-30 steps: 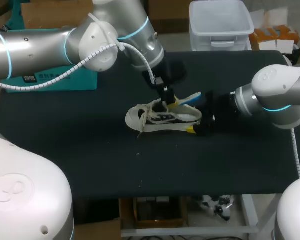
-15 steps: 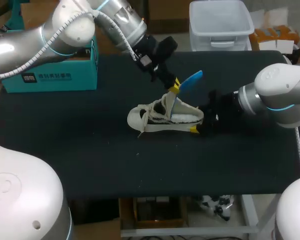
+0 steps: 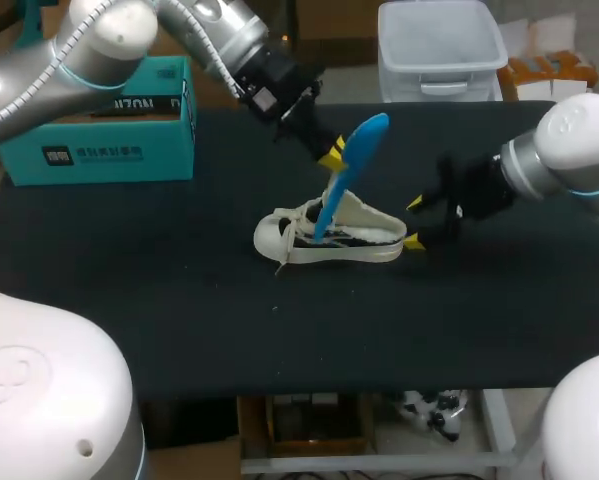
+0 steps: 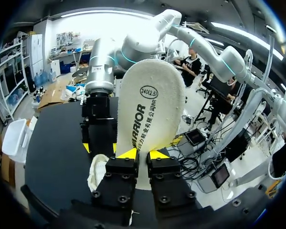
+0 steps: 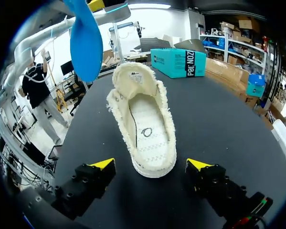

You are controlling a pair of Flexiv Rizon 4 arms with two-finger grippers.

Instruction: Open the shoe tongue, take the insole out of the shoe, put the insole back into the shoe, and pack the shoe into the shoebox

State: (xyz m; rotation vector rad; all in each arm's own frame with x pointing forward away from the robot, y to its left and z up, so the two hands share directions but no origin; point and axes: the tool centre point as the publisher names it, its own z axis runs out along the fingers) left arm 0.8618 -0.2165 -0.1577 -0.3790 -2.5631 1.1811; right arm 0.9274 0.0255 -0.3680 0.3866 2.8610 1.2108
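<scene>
The blue insole [image 3: 351, 165] is pinched at one end by the fingers of the left gripper [image 3: 331, 158]. It hangs down from them toward the white shoe [image 3: 329, 235] on the table [image 3: 179, 300]. The fingers of the right gripper [image 3: 416, 222] are spread wide, one at each side of the heel, not touching it. The insole is already out of the shoe and its low end is free, so the shoe is not dragged along.

**L gripper [image 4: 140, 154] pinching insole [image 4: 150, 107] upright**

Both yellow tips press on the insole's lower end. It stands up w/ its cream, printed underside facing the cam. Behind it, R gripper [image 4: 100, 148] hangs over the black table [image 4: 52, 152], fingers apart. Bit of white shoe [image 4: 98, 172] shows just beside L gripper.
</scene>
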